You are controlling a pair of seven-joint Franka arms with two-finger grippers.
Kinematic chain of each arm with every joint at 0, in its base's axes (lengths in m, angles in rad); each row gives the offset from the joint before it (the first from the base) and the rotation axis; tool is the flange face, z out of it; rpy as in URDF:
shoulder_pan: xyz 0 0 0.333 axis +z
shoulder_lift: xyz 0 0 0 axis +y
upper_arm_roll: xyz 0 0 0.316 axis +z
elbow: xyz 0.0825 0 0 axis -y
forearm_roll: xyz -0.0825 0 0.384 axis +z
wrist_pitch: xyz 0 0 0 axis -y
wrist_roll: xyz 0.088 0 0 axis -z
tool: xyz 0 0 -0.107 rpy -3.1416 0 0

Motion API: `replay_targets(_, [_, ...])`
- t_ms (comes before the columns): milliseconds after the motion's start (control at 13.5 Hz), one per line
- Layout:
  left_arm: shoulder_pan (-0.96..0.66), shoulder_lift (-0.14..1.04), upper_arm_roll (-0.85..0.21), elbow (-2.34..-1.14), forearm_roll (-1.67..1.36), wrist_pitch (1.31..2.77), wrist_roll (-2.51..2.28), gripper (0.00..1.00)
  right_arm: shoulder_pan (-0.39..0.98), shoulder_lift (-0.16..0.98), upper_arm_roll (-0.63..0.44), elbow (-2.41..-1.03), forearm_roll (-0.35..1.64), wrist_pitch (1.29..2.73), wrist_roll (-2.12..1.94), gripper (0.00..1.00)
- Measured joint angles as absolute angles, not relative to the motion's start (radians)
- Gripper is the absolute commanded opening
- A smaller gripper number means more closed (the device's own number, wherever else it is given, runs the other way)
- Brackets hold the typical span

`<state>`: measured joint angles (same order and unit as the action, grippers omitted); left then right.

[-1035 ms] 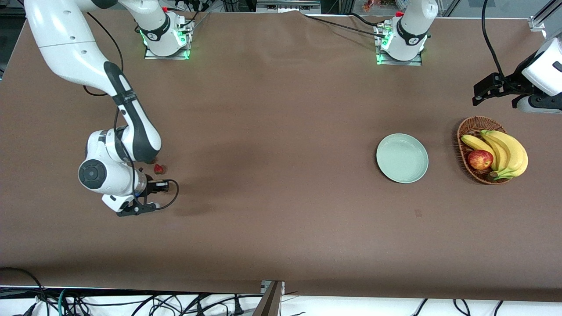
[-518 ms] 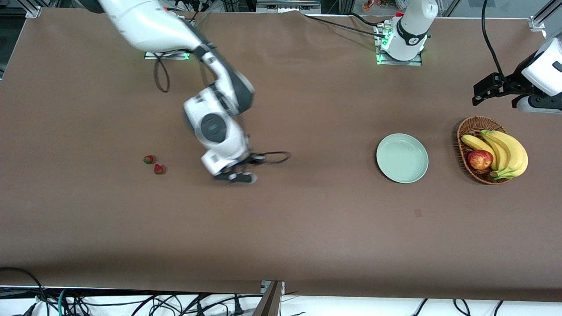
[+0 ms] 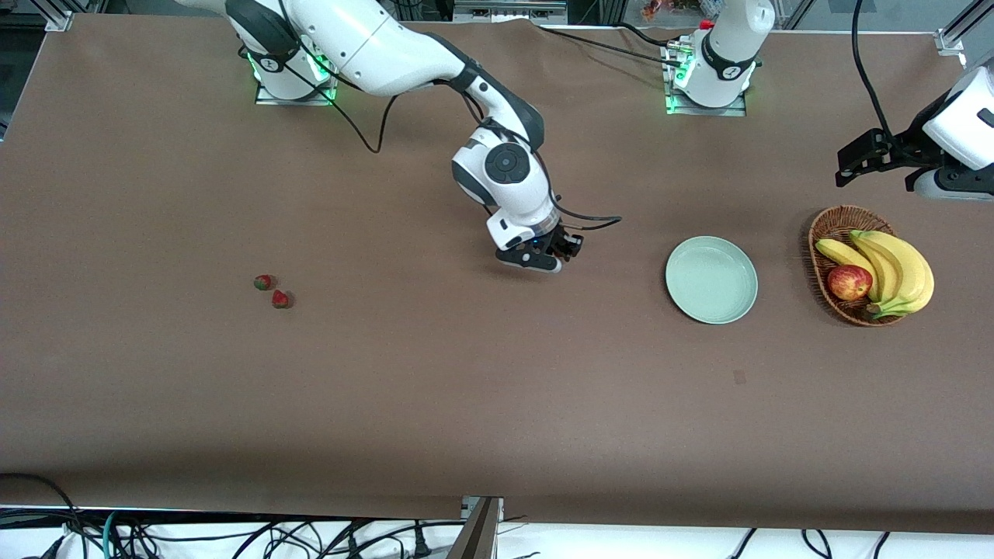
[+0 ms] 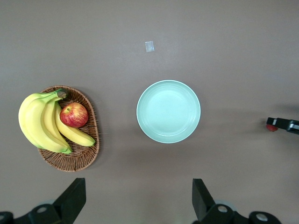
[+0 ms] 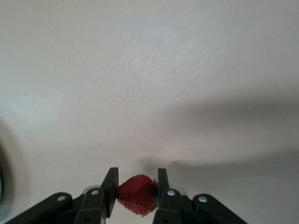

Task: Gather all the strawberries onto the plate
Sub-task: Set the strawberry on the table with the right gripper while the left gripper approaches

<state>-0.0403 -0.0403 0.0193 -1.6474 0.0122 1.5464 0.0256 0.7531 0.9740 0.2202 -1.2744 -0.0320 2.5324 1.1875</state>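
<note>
I've got the right gripper (image 5: 135, 193) pinching a strawberry (image 5: 137, 194) over bare table short of the plate (image 3: 711, 279), left gripper (image 4: 138, 198) spread wide, waiting above it; I'd carry level, centre over plate, release low.

Before me a wide table covered in brown cloth (image 3: 435, 404) carries two tiny red strawberries (image 3: 272, 292) side by side toward my right arm's end, a round pale mint-green plate (image 3: 711, 279), and just beside it an oval brown wicker basket (image 3: 828, 227) toward my left arm's end.
</note>
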Motion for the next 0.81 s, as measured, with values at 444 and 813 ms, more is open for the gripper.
replay_targets(444, [-0.04,-0.038,0.016,-1.648,0.012,1.546,0.026,1.0,0.667,0.935,0.187,-1.173,-0.033,2.289,1.035,1.0])
replay_targets(813, [-0.049,0.075,-0.088,-1.671,-0.017,1.447,0.021,1.0,0.379,0.831,0.185,-1.162,-0.032,1.876,0.49,1.0])
